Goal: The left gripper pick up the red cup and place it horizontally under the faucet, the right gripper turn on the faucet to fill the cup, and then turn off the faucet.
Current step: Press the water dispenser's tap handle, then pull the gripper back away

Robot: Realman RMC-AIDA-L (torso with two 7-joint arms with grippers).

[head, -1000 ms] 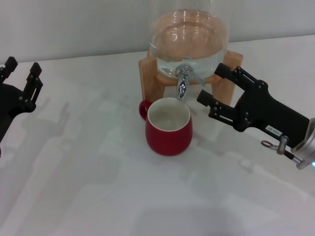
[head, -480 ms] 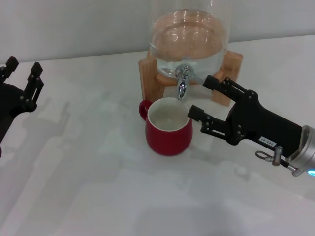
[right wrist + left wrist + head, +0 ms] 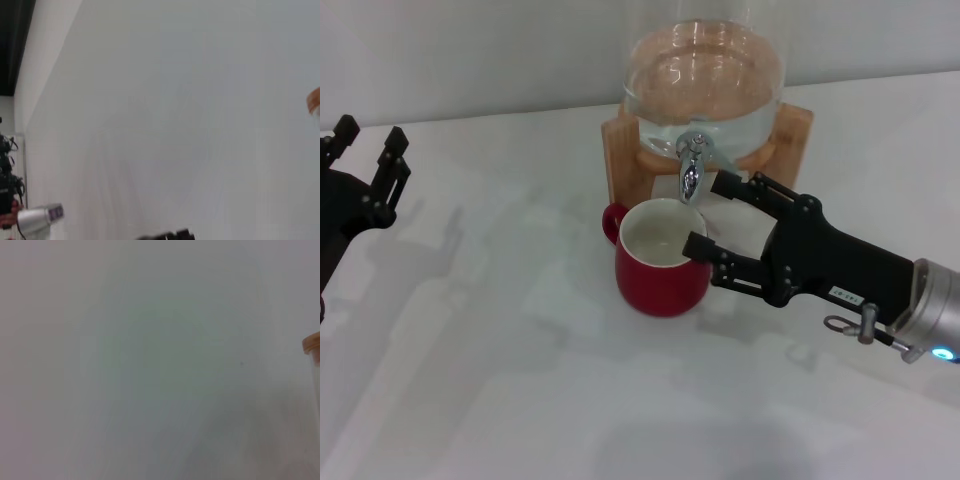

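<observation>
the red cup stands upright under the faucet; the right end effector, open and empty, nears the unturned lever.

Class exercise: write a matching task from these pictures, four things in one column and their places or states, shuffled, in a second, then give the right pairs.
Things:
1. red cup
2. faucet
3. left gripper
4. right gripper

Places or states:
A. open, far out at the table's left edge
B. upright on the table under the spout
C. open, close beside the cup's rim
D. chrome, on the glass dispenser

Pairs: 1-B, 2-D, 3-A, 4-C
</observation>
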